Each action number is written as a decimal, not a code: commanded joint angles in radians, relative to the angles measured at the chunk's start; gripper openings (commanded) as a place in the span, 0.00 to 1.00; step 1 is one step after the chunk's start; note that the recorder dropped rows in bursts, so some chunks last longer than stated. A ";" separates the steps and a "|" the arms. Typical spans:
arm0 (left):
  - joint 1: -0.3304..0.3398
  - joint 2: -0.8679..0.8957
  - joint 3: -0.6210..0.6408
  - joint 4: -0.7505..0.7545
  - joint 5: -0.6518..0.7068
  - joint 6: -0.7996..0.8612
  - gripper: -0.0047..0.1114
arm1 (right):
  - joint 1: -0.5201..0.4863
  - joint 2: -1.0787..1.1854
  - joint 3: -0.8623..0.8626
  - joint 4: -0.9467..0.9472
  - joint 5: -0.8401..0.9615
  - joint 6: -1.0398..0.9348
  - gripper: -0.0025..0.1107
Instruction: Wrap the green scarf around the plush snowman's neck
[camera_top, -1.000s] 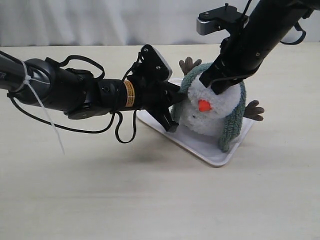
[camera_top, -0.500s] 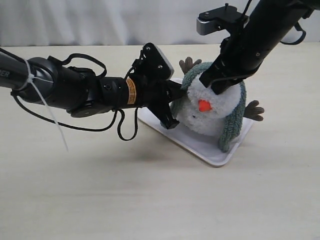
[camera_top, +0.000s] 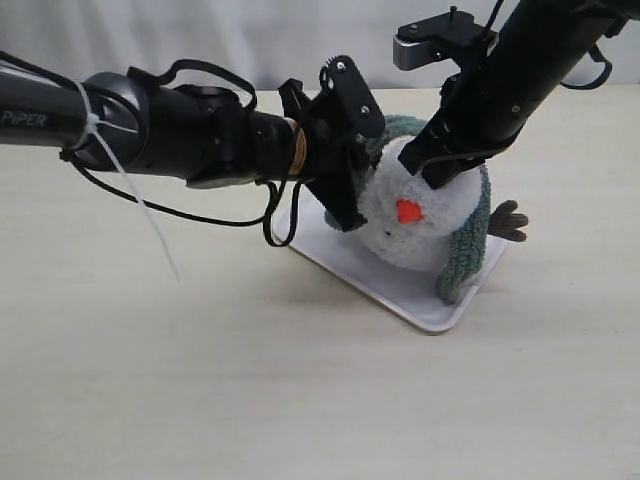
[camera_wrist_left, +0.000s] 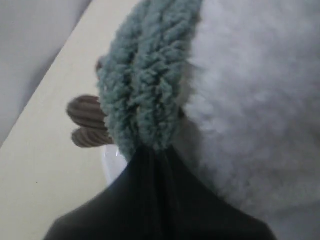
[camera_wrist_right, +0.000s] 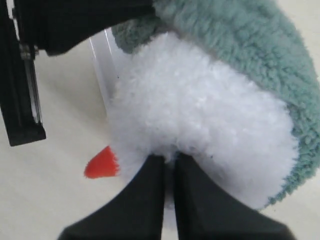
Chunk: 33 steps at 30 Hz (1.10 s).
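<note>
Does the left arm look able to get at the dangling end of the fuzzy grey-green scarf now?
Probably not. That end of the scarf hangs beyond the fluffy white plush snowman, and the left tool is shut on the scarf's near side.

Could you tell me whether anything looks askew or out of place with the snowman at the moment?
Yes: the green scarf arches over the head of the plush snowman like a hood, one end trailing onto the white tray, not around the neck. The left gripper pinches it; the right gripper pinches the snowman's fluff.
</note>
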 joint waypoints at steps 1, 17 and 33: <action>-0.054 -0.002 -0.001 0.061 0.111 0.006 0.04 | 0.000 0.006 0.008 -0.010 0.002 0.005 0.06; -0.112 -0.017 -0.001 -0.548 0.339 0.577 0.04 | 0.000 0.006 0.008 -0.010 -0.003 0.005 0.06; -0.131 -0.026 -0.001 -0.584 0.254 0.436 0.20 | 0.000 0.006 0.008 -0.010 -0.001 0.005 0.06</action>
